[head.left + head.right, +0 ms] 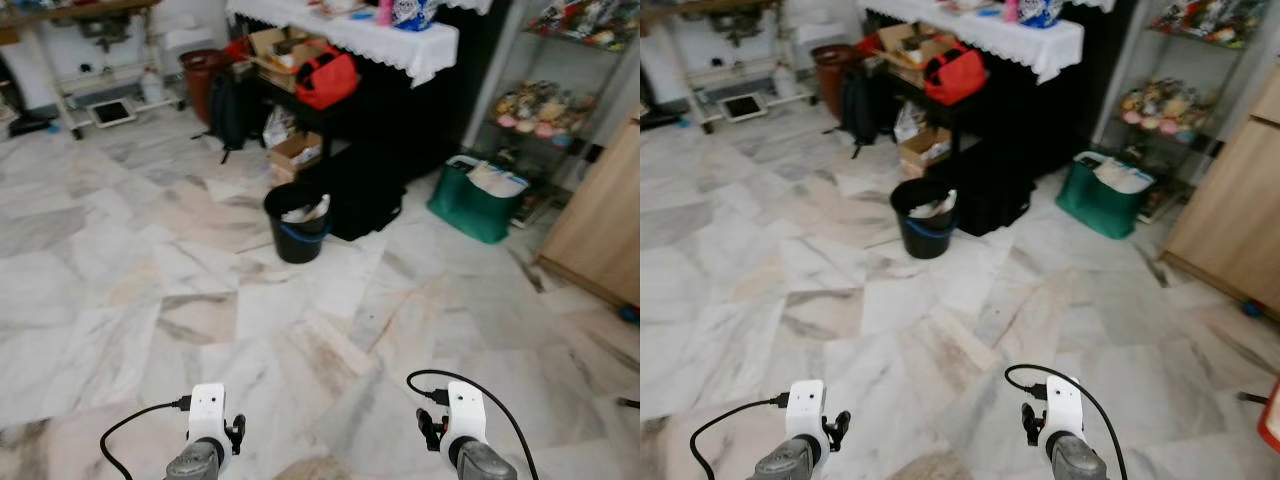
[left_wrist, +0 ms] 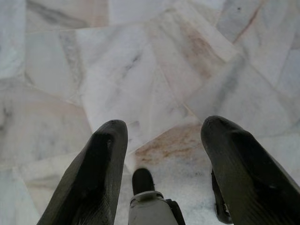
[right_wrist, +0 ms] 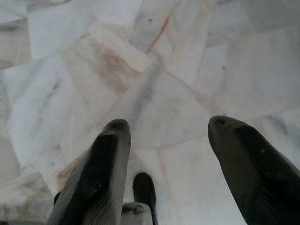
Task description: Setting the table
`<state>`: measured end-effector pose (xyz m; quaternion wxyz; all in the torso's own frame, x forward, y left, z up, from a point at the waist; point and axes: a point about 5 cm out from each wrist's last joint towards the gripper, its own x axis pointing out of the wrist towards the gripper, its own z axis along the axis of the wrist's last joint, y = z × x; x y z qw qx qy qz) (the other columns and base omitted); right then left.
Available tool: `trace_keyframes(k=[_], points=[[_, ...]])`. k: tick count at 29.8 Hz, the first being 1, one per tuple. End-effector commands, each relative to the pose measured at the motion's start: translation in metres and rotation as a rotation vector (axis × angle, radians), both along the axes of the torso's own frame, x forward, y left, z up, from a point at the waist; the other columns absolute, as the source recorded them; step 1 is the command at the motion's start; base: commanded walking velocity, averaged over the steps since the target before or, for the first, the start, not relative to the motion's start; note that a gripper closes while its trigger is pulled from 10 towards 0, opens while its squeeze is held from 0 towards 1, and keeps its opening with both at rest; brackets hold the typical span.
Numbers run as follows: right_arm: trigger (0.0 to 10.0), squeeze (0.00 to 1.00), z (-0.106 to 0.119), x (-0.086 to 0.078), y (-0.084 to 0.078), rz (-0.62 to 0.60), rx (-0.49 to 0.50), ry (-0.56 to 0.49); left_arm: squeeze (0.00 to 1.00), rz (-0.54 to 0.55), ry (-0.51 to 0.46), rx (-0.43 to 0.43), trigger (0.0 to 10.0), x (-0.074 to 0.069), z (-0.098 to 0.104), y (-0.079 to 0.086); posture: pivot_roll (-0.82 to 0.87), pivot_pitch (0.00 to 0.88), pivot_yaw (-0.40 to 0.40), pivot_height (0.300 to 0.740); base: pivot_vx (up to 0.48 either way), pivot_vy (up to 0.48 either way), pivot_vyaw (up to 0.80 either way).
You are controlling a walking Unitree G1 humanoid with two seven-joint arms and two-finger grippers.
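While both arms hang idle, left end effector [image 2: 161, 154] & right end effector [image 3: 166, 154] gape empty; walking on could clip black bucket [image 1: 297, 222] en route to counter [image 1: 345, 28].

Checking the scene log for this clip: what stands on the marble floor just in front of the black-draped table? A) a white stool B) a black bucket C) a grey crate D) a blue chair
B: a black bucket with pale contents stands on the marble floor before the table.
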<state>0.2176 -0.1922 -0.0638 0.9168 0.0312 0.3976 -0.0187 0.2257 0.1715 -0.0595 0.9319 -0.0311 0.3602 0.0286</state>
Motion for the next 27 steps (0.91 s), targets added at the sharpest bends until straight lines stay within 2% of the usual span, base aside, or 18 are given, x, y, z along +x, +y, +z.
trace_keyframes(k=[1, 10, 27], points=[[10.0, 0.00, 0.0000, 0.0006, 0.0015, 0.016, -0.007, 0.007, 0.00, 0.015, 0.020, 0.005, 10.0, -0.0052, -0.0033, 0.0021, 0.07, 0.000, -0.024, 0.715, 0.000, 0.000, -0.69], [10.0, 0.00, 0.0000, 0.0008, 0.0019, 0.015, -0.008, 0.007, 0.00, 0.001, 0.019, 0.012, 10.0, -0.0041, -0.0027, 0.0013, 0.07, 0.000, -0.021, 0.715, 0.000, -0.380, -0.69], [10.0, 0.00, -0.0004, 0.0005, 0.0034, 0.016, -0.009, 0.010, 0.00, -0.007, 0.019, 0.011, 10.0, -0.0038, -0.0026, 0.0007, 0.06, 0.000, -0.020, 0.715, 0.000, -0.045, -0.69]])
